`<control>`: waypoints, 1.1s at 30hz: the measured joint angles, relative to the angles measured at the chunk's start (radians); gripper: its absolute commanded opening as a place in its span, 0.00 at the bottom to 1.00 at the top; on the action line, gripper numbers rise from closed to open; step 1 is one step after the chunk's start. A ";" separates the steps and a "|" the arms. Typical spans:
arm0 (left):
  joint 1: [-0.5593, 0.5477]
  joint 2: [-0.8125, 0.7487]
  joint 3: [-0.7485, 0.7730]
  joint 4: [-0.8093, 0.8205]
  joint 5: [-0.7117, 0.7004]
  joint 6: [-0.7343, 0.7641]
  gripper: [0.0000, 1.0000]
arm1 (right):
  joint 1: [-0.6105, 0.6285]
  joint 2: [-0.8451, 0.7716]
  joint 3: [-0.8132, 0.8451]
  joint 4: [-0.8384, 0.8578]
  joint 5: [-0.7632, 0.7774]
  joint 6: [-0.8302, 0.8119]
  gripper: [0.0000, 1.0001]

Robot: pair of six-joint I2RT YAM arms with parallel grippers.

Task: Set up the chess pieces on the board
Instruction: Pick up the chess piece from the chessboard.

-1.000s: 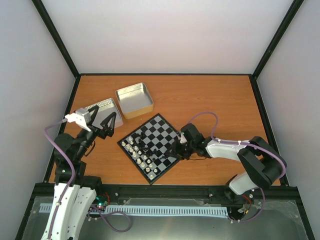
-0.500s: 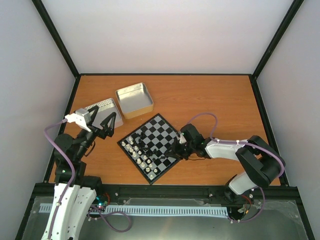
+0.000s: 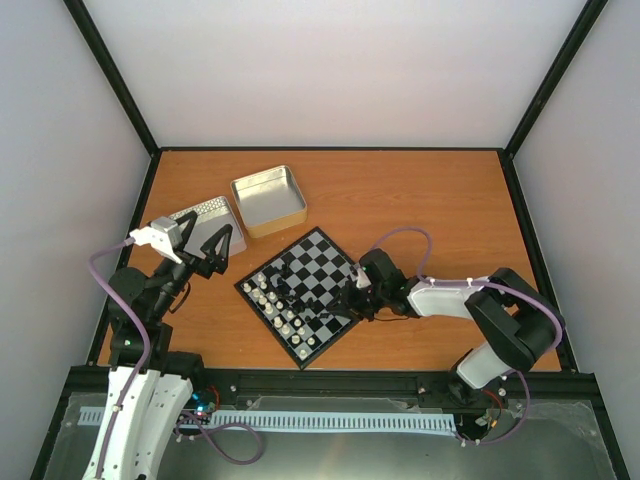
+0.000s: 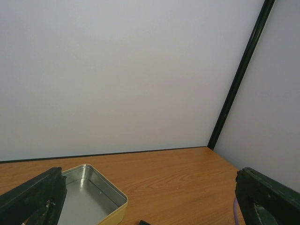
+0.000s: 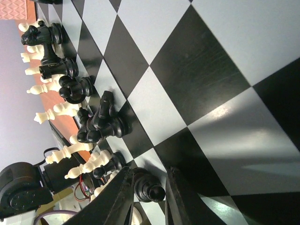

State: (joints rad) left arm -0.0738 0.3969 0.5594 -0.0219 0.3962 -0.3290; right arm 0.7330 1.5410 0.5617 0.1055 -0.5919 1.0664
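Note:
The board lies as a diamond in mid table. Along its near-left side stand rows of white chess pieces, with black pieces just inside them. My right gripper is low over the board's near-right edge. In the right wrist view its jaws are closing around a tipped-over black pawn, one finger against its base. My left gripper hovers wide open, left of the board, and holds nothing.
An open silver tin stands behind the board and shows in the left wrist view. Its flat lid lies partly under my left gripper. White walls with black posts enclose the table.
My right gripper has narrowed around the black pawn and edged slightly left over the board. My left arm has not moved.

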 measured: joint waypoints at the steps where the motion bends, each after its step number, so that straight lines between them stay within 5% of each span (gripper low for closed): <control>1: 0.000 0.000 0.000 0.000 0.000 0.000 1.00 | 0.001 0.001 0.000 0.001 0.000 0.001 0.18; 11: 0.000 -0.002 -0.004 0.000 0.000 0.000 1.00 | 0.003 0.004 -0.011 0.017 0.016 0.017 0.03; 21: 0.000 -0.003 -0.010 0.001 0.013 -0.001 1.00 | 0.003 -0.089 -0.046 -0.006 0.151 0.021 0.03; 33: -0.020 0.255 -0.003 -0.016 0.271 -0.085 1.00 | 0.003 -0.282 -0.061 -0.008 0.330 0.011 0.03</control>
State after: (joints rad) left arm -0.0940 0.6521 0.5568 -0.0380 0.6670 -0.4145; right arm 0.7357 1.2594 0.5011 0.0975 -0.2619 1.0779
